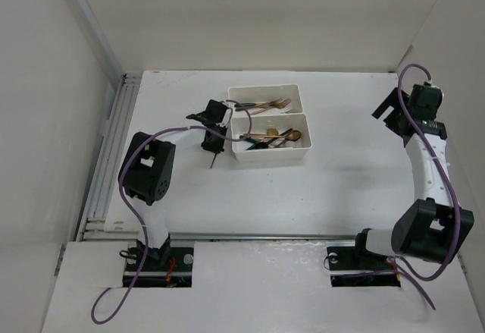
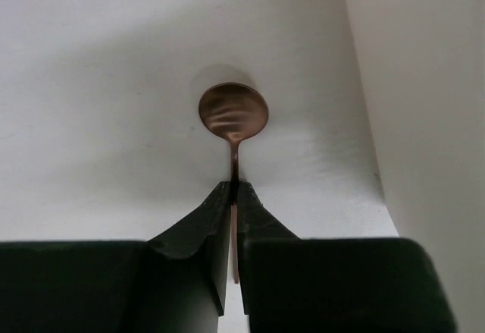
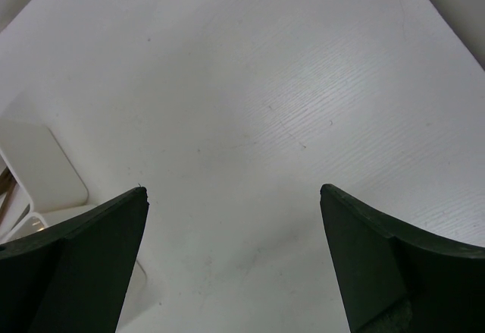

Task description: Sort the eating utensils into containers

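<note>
Your left gripper (image 1: 213, 142) is pinched tight on the handle of a copper spoon (image 2: 233, 113). The spoon is just left of the near bin (image 1: 305, 149). Whether the bowl touches the table (image 1: 250, 204) I cannot tell.

I'd judge this spoon belongs in that near bin. Raise it until the bowl clears the rim, carry it right, and release only once it is low among the others, so it doesn't bounce out. The handle is thin and gripped near the middle, so move smoothly or it may swing.

The near bin holds spoons (image 1: 292, 134), copper and dark-handled. The far bin (image 1: 297, 89) behind it holds forks (image 1: 277, 105), copper and dark-handled.

Your right gripper (image 1: 385, 111) is spread wide, holding nothing, well apart from both bins.
</note>
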### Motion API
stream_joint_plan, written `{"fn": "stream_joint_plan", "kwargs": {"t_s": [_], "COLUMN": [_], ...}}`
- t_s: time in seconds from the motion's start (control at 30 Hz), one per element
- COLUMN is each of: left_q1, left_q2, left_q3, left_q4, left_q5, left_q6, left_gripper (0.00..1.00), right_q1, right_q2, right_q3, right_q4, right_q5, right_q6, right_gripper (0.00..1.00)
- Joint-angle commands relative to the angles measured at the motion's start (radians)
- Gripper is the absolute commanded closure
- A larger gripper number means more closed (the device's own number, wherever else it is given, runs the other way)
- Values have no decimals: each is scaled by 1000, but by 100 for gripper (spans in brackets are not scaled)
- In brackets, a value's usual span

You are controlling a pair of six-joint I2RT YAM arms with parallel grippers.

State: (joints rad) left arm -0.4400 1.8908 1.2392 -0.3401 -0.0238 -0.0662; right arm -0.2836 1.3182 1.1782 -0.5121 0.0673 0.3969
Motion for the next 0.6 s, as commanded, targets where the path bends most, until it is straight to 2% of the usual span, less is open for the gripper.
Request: {"fn": "stream_joint_plan", "kwargs": {"t_s": [0.0, 0.13, 0.3, 0.43, 0.57], "left_q1": [70, 124, 153, 141, 69], "left_q2": [65, 54, -74, -162, -171], "left_q3": [-23, -52, -52, 49, 183], "left_q4": [-69, -80, -14, 53, 87], "left_q5": [-39, -28, -76, -126, -175], "left_q6": [-9, 37, 150, 276, 367], "left_gripper": [100, 100, 100, 100, 100], "right_q1": [3, 3, 3, 3, 3], "right_q2": [-36, -36, -36, -36, -36], "right_q3": [-12, -12, -12, -12, -12], "right_q4": [9, 18, 18, 38, 47], "right_q5": [25, 25, 25, 6, -15], "right_q6": [13, 13, 13, 13, 22], "right_gripper": [0, 0, 0, 0, 0]}}
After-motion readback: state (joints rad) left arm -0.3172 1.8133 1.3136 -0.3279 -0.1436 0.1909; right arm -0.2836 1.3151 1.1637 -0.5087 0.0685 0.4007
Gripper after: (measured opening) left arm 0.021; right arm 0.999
